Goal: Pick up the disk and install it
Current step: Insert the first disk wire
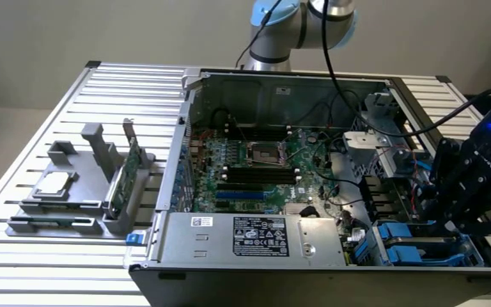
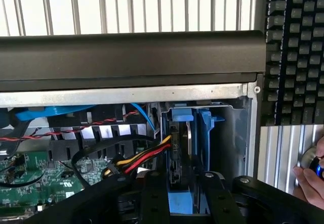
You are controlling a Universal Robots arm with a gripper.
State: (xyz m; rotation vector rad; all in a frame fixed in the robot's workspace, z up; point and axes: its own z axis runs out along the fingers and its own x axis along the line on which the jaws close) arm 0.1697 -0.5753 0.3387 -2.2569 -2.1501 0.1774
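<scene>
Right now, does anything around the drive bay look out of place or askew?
Nothing stands out. The disk stands on edge in the blue-framed bay at the case corner, looking square with the frame, with the gripper close over it. The red, yellow and black cable runs beside it, not across the slot.

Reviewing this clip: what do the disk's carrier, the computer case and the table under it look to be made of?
Disk carrier: bright blue, evenly coloured and moulded, likely plastic. Computer case: dull grey sheet metal with folded edges, probably steel; its outer rim looks black and matte, possibly plastic or painted. Table: pale silvery slotted profiles, seemingly aluminium.
</scene>
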